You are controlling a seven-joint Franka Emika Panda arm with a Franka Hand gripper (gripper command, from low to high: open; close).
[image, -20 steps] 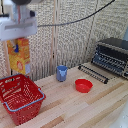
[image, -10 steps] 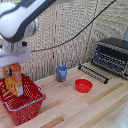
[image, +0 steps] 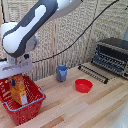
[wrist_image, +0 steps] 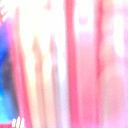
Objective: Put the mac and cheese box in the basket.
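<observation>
- Exterior view: we see the white arm reaching down at the tabletop's end on the exterior view's left, with the gripper directly over the container.
- The mac and cheese carton stands upright inside the container, roughly in its middle, with its top right under the gripper body.
- Gripper state: we cannot tell. The fingers are hidden against the carton top at this size, so we can't say whether they clamp the carton or have parted.
- Whether the carton's base rests on the container floor is also unclear; the mesh wall hides it.
- Wrist view: all blur, pink, red and cream streaks with a blue patch on one side; nothing usable for the grasp.
- Other things: blue cup near the tabletop's middle toward the back edge, small red bowl just beside it toward the exterior view's right, black rack and toaster oven at the far right end. All well apart from the container.
- Step, as we judge it: the release into the container, final stage of the task.
- Next move calls for: fingers parted fully, then a straight lift up so the fingertips don't tip the carton or catch the container rim.
</observation>
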